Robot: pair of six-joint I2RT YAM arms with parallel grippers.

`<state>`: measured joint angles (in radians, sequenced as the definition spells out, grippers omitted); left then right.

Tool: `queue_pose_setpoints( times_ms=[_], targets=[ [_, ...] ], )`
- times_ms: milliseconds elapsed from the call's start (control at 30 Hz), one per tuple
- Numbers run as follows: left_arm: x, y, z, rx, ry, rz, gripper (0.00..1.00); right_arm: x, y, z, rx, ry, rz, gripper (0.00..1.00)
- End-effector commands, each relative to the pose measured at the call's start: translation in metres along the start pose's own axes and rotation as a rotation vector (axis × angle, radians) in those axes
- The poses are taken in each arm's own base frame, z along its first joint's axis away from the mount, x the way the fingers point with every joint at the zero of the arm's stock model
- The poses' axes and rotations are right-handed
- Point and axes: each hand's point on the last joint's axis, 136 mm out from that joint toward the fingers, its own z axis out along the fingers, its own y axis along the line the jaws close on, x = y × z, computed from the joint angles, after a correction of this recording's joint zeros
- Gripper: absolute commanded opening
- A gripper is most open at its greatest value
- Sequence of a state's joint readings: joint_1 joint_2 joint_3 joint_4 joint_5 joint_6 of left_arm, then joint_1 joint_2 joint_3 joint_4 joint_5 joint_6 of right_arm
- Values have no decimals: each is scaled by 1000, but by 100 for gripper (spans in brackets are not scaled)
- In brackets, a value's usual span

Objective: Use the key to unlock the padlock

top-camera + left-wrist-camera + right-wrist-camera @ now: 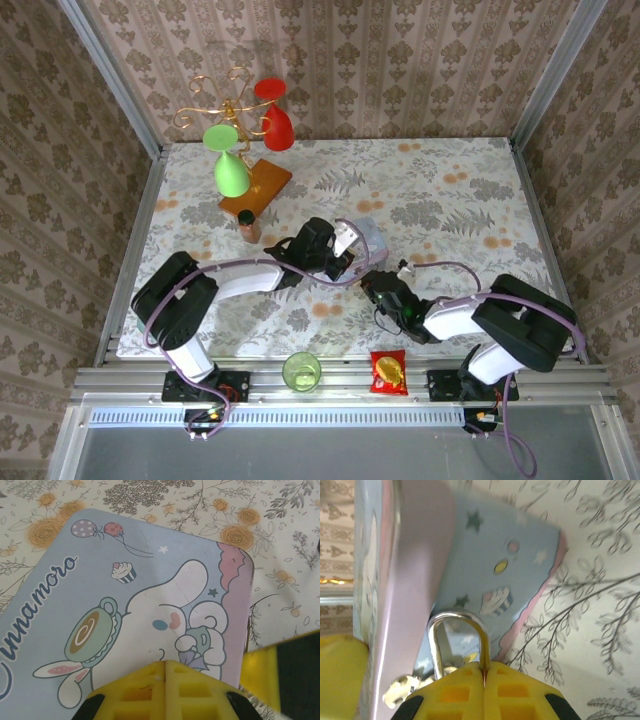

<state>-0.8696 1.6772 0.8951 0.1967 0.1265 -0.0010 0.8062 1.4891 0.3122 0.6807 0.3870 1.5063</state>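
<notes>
The left gripper (165,664) has its fingers pressed together with nothing between them, and it points down at the lid of the cartoon tin (125,580) just ahead of it. The right gripper (484,666) is also pressed together, held low against the tin's side. The padlock (457,614) sits at its fingertips, with the silver shackle arching just beyond them. Its body is hidden, so I cannot tell whether it is pinched.

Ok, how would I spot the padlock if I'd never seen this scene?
Find the pastel blue cartoon tin in the middle of the floral table. At its edge, just past the shut right tool, rises the padlock. Its thin, shiny silver U-shaped shackle sets it apart from the painted tin.
</notes>
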Motion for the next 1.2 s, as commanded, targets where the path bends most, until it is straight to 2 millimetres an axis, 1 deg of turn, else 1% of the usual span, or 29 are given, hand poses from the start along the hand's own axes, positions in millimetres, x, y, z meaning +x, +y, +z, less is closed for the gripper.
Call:
queue_pose_setpoints(
  times_ms=[0,67,133,167,233,300,367,533,667,733,800,867,1000,1100,1167],
  targets=[
    [86,8,-3,-36,273,-8,0,-27,-11,-6,27,-93,44,0],
    [86,9,-4,-35,265,-19,0,-37,-18,-10,39,-114,64,0],
    [86,10,-6,-37,258,-23,0,-44,-17,-15,52,-110,35,0],
    [85,11,-6,-42,258,-32,0,-48,-13,-17,65,-104,2,0],
    [79,16,-7,-58,249,-65,0,-53,-10,-24,128,-81,-123,0],
    [68,20,-8,-59,235,-113,0,-64,-11,-42,245,-78,-307,0],
    [55,25,-11,-72,210,-140,0,-75,-17,-55,313,-73,-403,0],
    [22,38,-17,-74,132,-185,1,-92,-43,-79,434,21,-486,0],
    [9,47,-17,-82,123,-206,5,-105,-55,-99,590,77,-623,0],
    [2,48,-17,-65,94,-232,8,-107,-58,-103,659,120,-687,0],
    [-6,51,-19,-58,67,-257,14,-104,-62,-99,704,156,-724,0],
    [-11,53,-24,-65,48,-272,19,-97,-61,-88,697,181,-732,0],
    [-18,54,-40,-81,22,-287,25,-73,-52,-51,625,233,-698,0],
    [-16,53,-54,-95,24,-292,27,-60,-54,-26,643,273,-716,0],
    [-15,52,-64,-98,15,-298,27,-53,-52,-15,633,287,-726,0]
  ],
)
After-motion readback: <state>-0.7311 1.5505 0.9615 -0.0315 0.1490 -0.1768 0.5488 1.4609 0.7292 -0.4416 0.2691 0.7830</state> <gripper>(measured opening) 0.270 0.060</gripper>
